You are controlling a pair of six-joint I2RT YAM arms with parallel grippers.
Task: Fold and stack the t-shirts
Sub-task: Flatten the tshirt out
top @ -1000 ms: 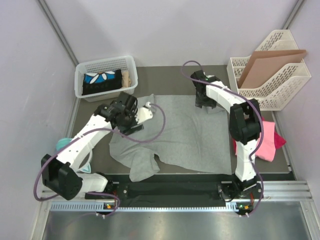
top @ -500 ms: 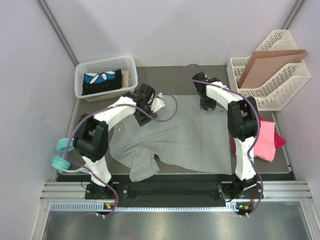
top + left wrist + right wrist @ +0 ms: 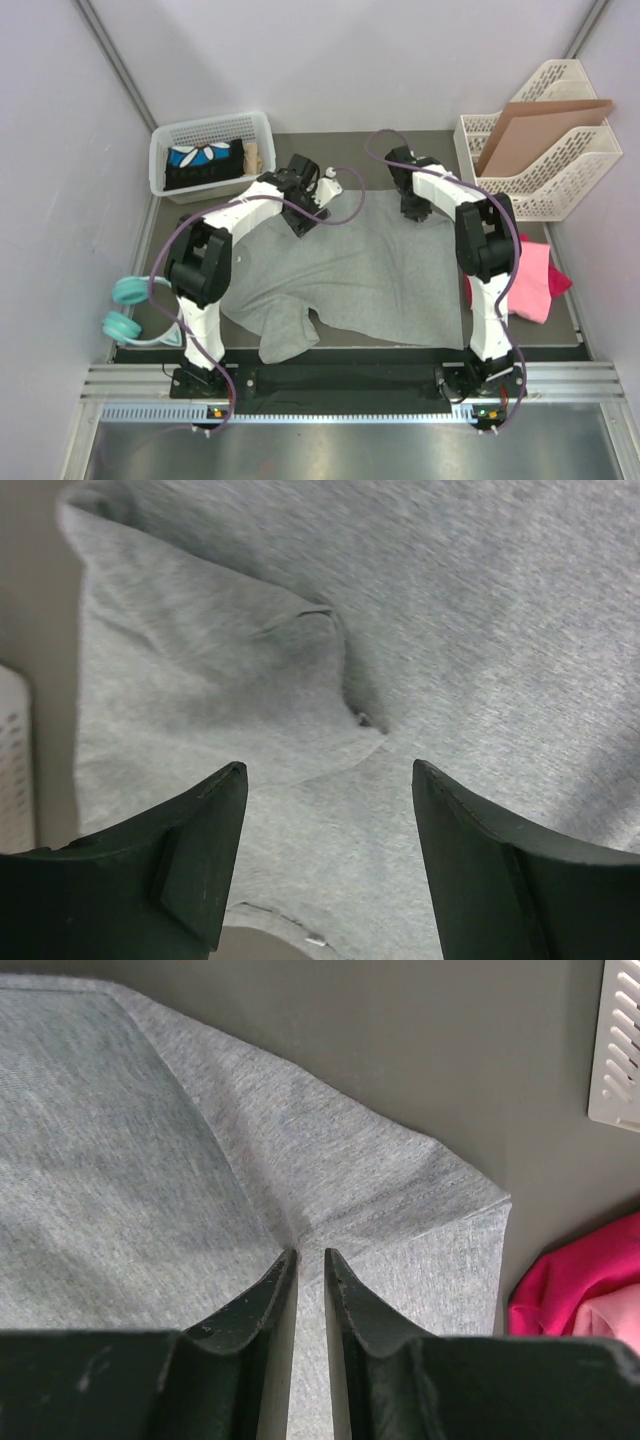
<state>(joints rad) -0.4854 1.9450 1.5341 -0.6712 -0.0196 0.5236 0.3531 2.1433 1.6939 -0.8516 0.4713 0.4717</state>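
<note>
A heather grey t-shirt (image 3: pixel 380 270) lies spread and rumpled on the dark table. My left gripper (image 3: pixel 306 216) hovers open over its far left part. In the left wrist view the gripper (image 3: pixel 328 780) has its jaws wide apart above a folded flap of grey cloth (image 3: pixel 210 690). My right gripper (image 3: pixel 415 212) is at the shirt's far right corner. In the right wrist view it (image 3: pixel 309 1255) is shut on a pinch of the grey cloth (image 3: pixel 400 1190), with creases running to the tips. Pink and magenta t-shirts (image 3: pixel 537 280) lie in a heap at the right edge and also show in the right wrist view (image 3: pixel 580 1280).
A white basket (image 3: pixel 165 170) holding dark items stands at the far left. A white file rack (image 3: pixel 560 190) with a brown cardboard sheet (image 3: pixel 540 125) stands at the far right. Teal headphones (image 3: pixel 125 305) lie at the table's left edge.
My left arm has swung from the shirt's left middle up to its far left edge, still open. My right gripper has shifted slightly and closed on the far right corner.
</note>
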